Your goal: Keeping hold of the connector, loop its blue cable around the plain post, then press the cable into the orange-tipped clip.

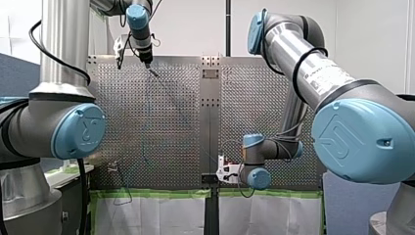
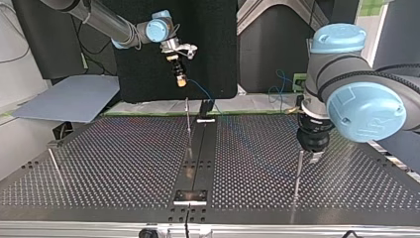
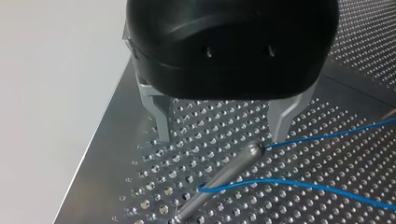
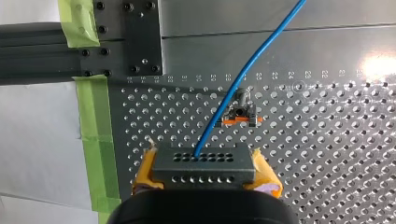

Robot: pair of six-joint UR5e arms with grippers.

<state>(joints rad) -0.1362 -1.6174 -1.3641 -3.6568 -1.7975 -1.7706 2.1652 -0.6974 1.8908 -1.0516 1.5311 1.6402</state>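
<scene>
- Closest to the right wrist camera is the connector (image 4: 204, 169), a grey block with rows of holes. Our right gripper (image 4: 204, 161) has it clamped, with the yellow pads (image 4: 144, 173) tight on its two ends.
- The blue cable (image 4: 243, 77) exits the connector's far row of holes and runs away over the desk (image 4: 327, 154).
- The orange-tipped clip (image 4: 240, 113) stands on the desk just ahead of the right gripper. The cable passes right beside it; we can't tell whether they touch.
- Green tape (image 4: 95, 140) lines the desk edge to one side of the connector.
- In the left wrist view the cable is at the plain post (image 3: 224, 177). One strand meets the post near its tip and a second crosses lower on the shaft. Both trail off to the same side.
- Our left gripper (image 3: 220, 137) is black with metal fingers (image 3: 159, 116). They are spread wide with nothing held. The post tip sits under the gap, nearer one finger.
- In the top view the left gripper is low over the plain post at the view's right. The right gripper is raised above the far edge, well apart from it.
- A second thin post (image 2: 188, 119) stands near the desk's middle.
</scene>
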